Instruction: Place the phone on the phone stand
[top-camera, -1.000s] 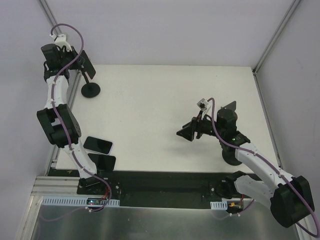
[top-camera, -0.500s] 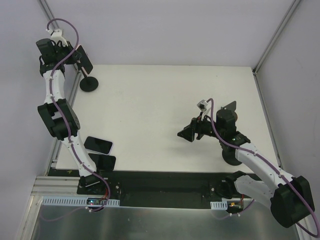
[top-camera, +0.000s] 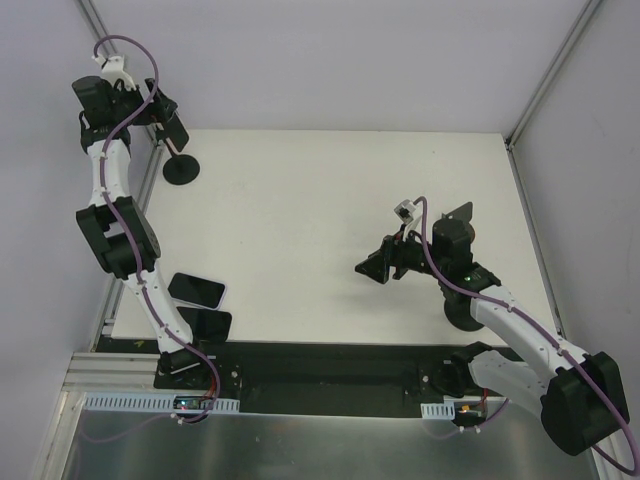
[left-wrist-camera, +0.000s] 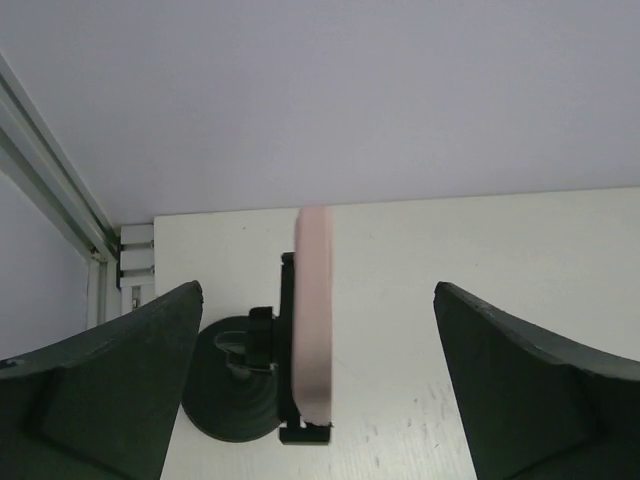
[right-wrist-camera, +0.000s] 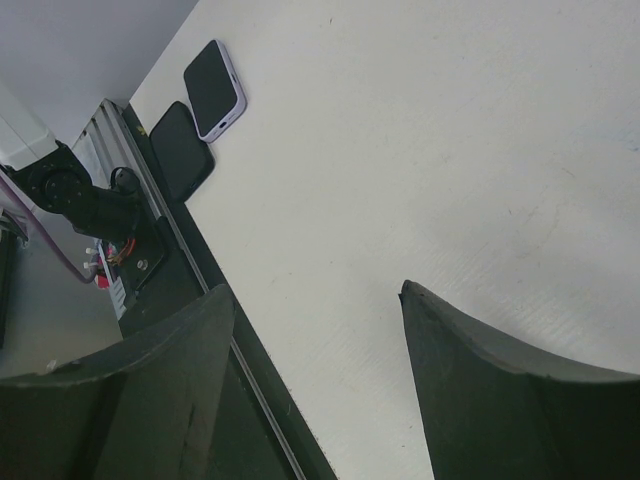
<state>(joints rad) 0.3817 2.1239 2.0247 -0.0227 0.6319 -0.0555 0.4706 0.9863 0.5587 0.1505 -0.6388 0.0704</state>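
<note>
A phone with a pink edge (left-wrist-camera: 313, 310) stands upright in the cradle of the black phone stand (left-wrist-camera: 232, 378), whose round foot rests on the white table. In the top view the phone (top-camera: 174, 127) and the stand (top-camera: 181, 169) are at the table's far left corner. My left gripper (left-wrist-camera: 318, 292) is open, one finger on each side of the phone, neither touching it; from above this gripper (top-camera: 163, 110) sits over the stand. My right gripper (top-camera: 376, 266) hangs open and empty over the table's right half, also seen in its wrist view (right-wrist-camera: 315, 288).
Two more phones lie at the near left edge: one in a pale case (top-camera: 196, 290) (right-wrist-camera: 215, 88) and a black one (top-camera: 211, 325) (right-wrist-camera: 180, 150). Metal frame rails (left-wrist-camera: 55, 190) and walls close in behind the stand. The black base strip (top-camera: 330, 365) runs along the front.
My left gripper has opened and let go of the phone, which stays on the stand. Before that the left arm shifted slightly toward the far corner. The right arm has not moved.
</note>
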